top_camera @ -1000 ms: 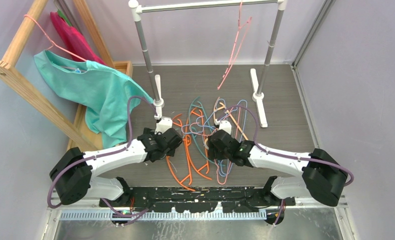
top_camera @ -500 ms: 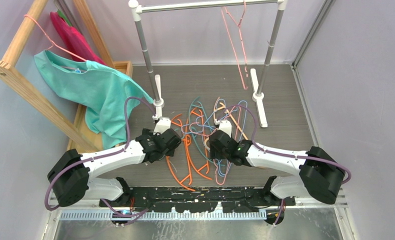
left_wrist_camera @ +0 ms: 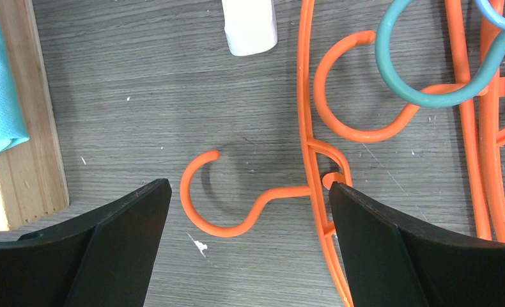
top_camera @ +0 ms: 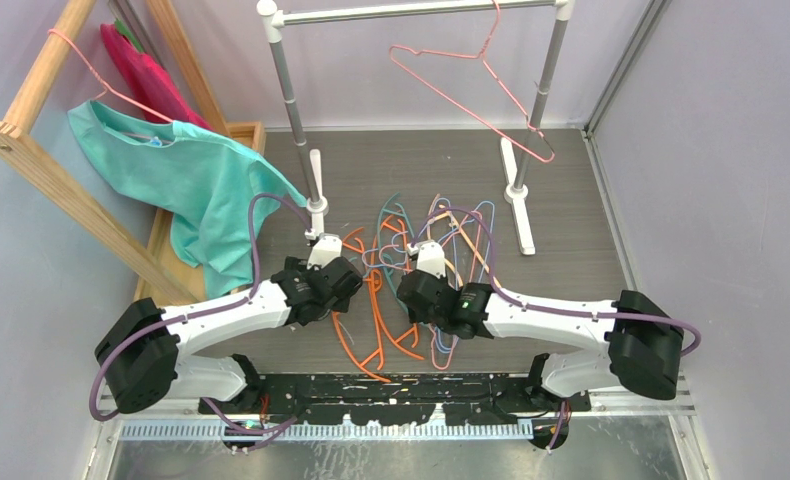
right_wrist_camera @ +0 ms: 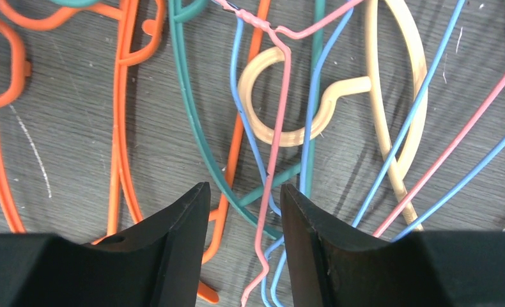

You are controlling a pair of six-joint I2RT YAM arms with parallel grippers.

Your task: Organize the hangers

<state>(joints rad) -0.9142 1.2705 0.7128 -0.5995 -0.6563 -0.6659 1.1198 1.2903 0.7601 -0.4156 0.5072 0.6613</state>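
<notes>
The right claw [right_wrist_camera: 243, 190] stands half-narrowed astride a pink wire hanger [right_wrist_camera: 273, 147], not yet pinching. A blue wire [right_wrist_camera: 237, 77] runs just beside it, so I'd nudge over and take the pink one alone. The left claw [left_wrist_camera: 248, 185] gapes wide over an orange hook [left_wrist_camera: 202, 217]. The hangers [top_camera: 411, 270] lie tangled mid-table [top_camera: 571, 200]. Since a second ago the right claw has slid left and narrowed, and the hung pink hanger [top_camera: 471, 90] on the rail [top_camera: 411, 12] has swung broadside.

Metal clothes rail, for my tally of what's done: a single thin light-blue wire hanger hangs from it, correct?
Not quite. The single thin wire hanger hanging from the metal clothes rail is pink, not light-blue, as the top external view shows.
</notes>
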